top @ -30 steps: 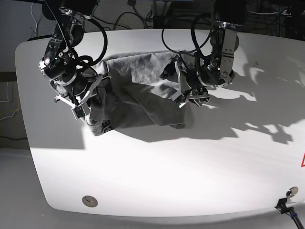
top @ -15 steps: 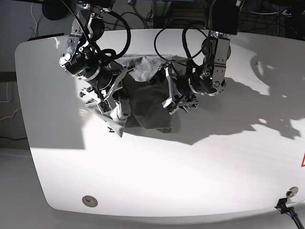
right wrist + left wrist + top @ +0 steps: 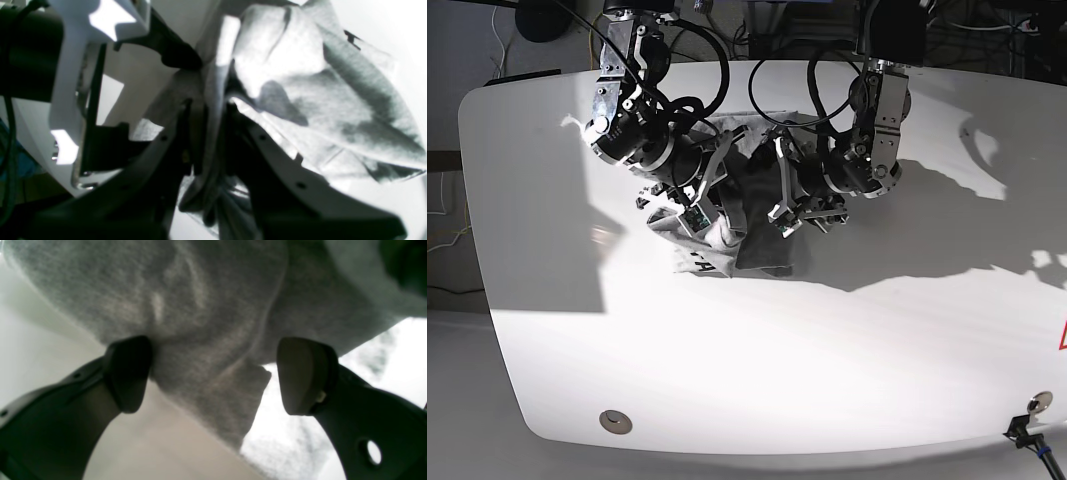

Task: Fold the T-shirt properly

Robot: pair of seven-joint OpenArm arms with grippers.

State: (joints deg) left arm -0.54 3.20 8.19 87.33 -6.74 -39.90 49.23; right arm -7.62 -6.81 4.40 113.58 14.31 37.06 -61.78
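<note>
The light grey T-shirt (image 3: pixel 762 245) lies bunched in a heap at the table's back middle, between my two arms. A strip of black lettering (image 3: pixel 699 262) shows on its front left edge. My right gripper (image 3: pixel 705 205) is shut on a fold of the T-shirt (image 3: pixel 333 100); in the right wrist view the cloth runs pinched between its fingers (image 3: pixel 213 110). My left gripper (image 3: pixel 782 200) stands wide open over the heap. In the left wrist view the grey T-shirt (image 3: pixel 213 306) hangs between the gripper's pads (image 3: pixel 217 373) and touches the left pad (image 3: pixel 128 373).
The white table (image 3: pixel 827 360) has a rounded front left corner with a round hole (image 3: pixel 615 422). A small clamp (image 3: pixel 1027 432) sits at the front right corner. Black cables (image 3: pixel 787 70) loop behind both arms. The other arm's white bracket (image 3: pixel 96 33) is close beside my right gripper.
My right arm has swept toward the table's middle, dragging its side of the shirt with it. The shirt went from spread out to bunched. The left arm has shifted slightly toward the middle.
</note>
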